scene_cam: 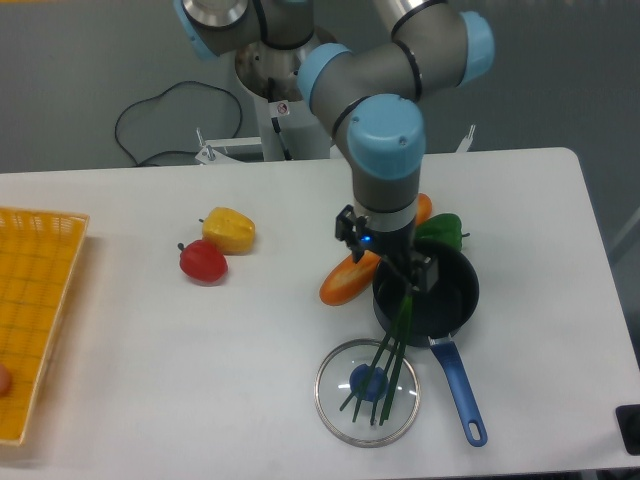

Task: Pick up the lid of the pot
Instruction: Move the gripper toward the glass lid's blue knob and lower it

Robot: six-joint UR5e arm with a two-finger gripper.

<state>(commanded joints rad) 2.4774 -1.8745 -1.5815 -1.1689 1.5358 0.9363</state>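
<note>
Pot lid [334, 385]: round, clear glass, thin metallic-looking rim, round blue knob [357, 378] in the center. Lying flat on the white table [200, 380], knob side up, close to the table edge at the bottom of the view. Whole outline reads as a full circle, white surface visible through the glass. Black pan [455, 310] is just beside it, toward upper right; can't tell if the rims touch. Pan's blue handle [458, 390] runs to the right of the lid, apart from it. Green onion stalks [392, 375] cross over the lid from the pan side and partly cover glass and knob.
</note>
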